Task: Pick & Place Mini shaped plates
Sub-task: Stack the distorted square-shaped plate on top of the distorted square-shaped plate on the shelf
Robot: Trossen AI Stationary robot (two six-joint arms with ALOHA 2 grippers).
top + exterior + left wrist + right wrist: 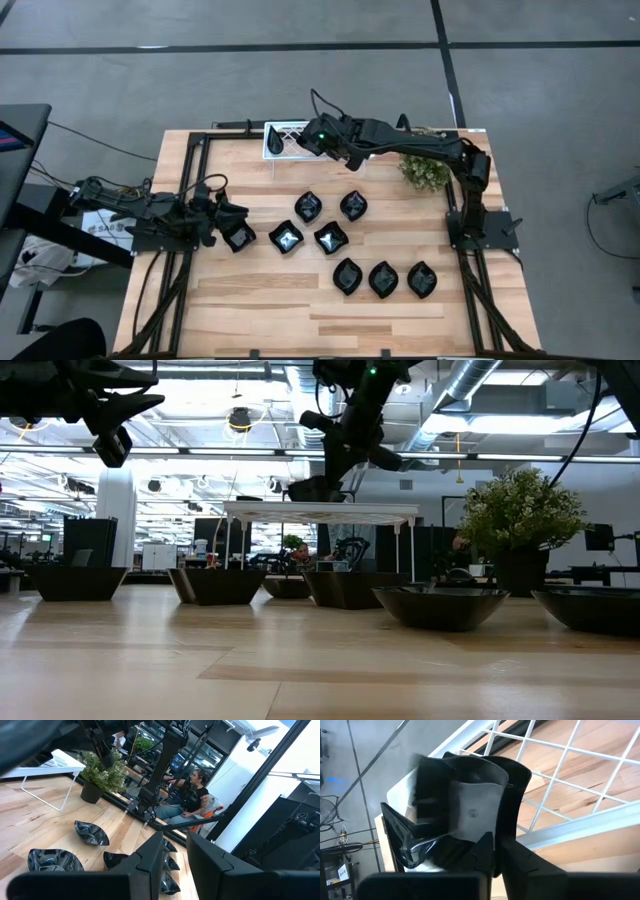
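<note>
Several glossy black mini plates lie flat on the wooden table, among them one [286, 238] mid-table and a row of three near the near edge [383, 279]. My right gripper [308, 140] reaches over the white lattice tray [283, 132] at the far edge and is shut on one more plate [405, 840]. In the low view this plate [308, 490] sits just above the tray top [320, 510]. My left gripper [225, 215] hovers open and raised at the table's left side, beside the leftmost plate [238, 237], touching nothing. Its fingers [150, 865] show a narrow gap. My right gripper pinches the black plate at its rim [435, 795] between the two fingers [475, 812], coming from above and slanting toward the table's left. The plate hangs tilted below the fingers over the tray. Whether its underside touches the lattice I cannot tell.
A green potted plant [424, 170] stands at the far right, close to the right arm. The tray stands on thin wire legs [400, 545]. Bare wood [240, 300] lies along the near edge. A seated person [192, 790] shows in the room beyond the table.
</note>
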